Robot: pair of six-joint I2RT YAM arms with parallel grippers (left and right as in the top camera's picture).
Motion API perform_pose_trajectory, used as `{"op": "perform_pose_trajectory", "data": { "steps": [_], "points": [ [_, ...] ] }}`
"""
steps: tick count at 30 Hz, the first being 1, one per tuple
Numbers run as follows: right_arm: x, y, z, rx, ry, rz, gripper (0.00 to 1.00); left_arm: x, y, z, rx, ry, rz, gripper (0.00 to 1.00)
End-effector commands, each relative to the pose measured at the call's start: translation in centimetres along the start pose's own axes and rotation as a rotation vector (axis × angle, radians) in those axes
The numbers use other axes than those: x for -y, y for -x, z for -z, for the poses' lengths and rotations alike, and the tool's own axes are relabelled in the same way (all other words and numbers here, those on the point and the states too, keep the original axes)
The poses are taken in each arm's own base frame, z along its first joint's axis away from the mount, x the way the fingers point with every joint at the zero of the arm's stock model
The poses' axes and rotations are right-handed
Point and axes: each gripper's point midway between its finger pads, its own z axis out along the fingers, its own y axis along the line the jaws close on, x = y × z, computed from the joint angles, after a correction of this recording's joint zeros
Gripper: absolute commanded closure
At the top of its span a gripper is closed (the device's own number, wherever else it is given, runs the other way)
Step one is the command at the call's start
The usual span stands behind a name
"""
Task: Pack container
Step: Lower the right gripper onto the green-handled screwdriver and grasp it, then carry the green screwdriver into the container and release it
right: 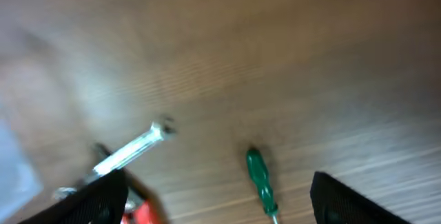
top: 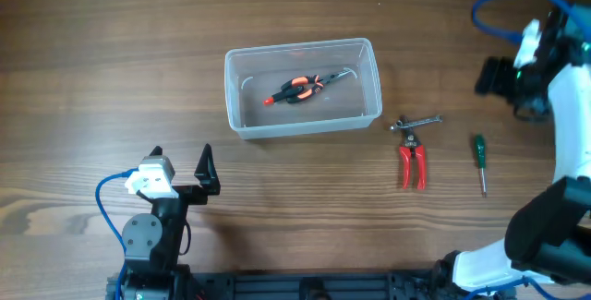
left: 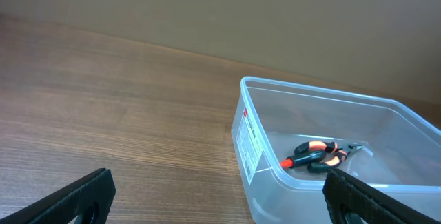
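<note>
We see the container (top: 295, 48) close to the middle of the wooden table (top: 83, 69), and orange-and-black pliers (top: 297, 89) lie inside on its floor. At 4 o'clock from it, well apart, lie red pliers (top: 412, 164) with a small silver wrench (top: 417, 123) lying across their nose. A green screwdriver (top: 480, 157) lies at 3 o'clock from them. The left gripper (top: 182, 164) hovers at 7 o'clock from the container, its fingers spread wide and holding nothing. The right gripper (right: 217, 200) is above the screwdriver, also spread and holding nothing.
</note>
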Motion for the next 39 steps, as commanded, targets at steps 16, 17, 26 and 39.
{"op": "perform_pose_trajectory", "data": {
  "steps": [16,17,26,39],
  "points": [
    [3.1,-8.2,-9.0,-0.092,-0.048,-0.056,0.37,-0.2,-0.1,0.0,-0.001,0.009,0.013,0.0],
    [3.1,-8.1,-9.0,-0.087,-0.048,-0.057,0.45,-0.2,-0.1,0.0,-0.001,0.009,0.013,0.0],
    [3.1,-8.7,-10.0,-0.118,-0.05,-0.1,0.76,-0.2,-0.1,0.0,-0.001,0.009,0.013,0.0],
    [-6.6,2.7,2.1,0.108,0.5,-0.161,0.96,-0.2,-0.2,0.0,-0.002,0.009,0.013,0.0]
  ]
}}
